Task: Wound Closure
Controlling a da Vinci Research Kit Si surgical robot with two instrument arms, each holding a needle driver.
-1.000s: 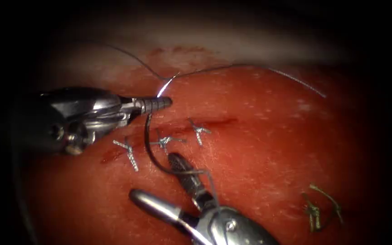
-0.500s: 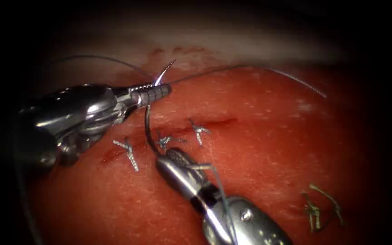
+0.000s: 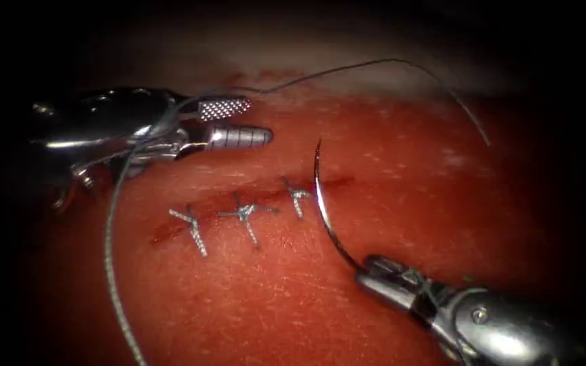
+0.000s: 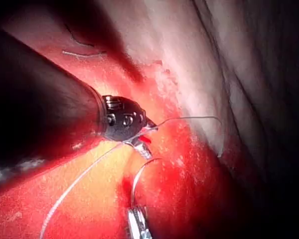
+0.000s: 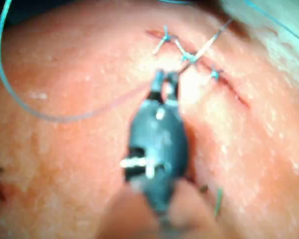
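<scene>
The right arm's steel needle driver [image 3: 367,266] pinches the dark curved needle [image 3: 321,196] near its tail, clear of the red tissue [image 3: 388,203] right of the stitched cut [image 3: 252,203]; the left driver [image 3: 235,122] gapes empty, and trailing grey thread [image 3: 113,224] could snag there.

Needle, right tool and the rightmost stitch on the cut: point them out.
needle [image 3: 321,203]: endoscope view, mid-curve of its body, above the tissue.
right tool [image 3: 373,270]: endoscope view, jaw tips shut on the needle's rear end.
rightmost stitch [image 3: 297,196]: endoscope view, its knot over the cut.
</scene>
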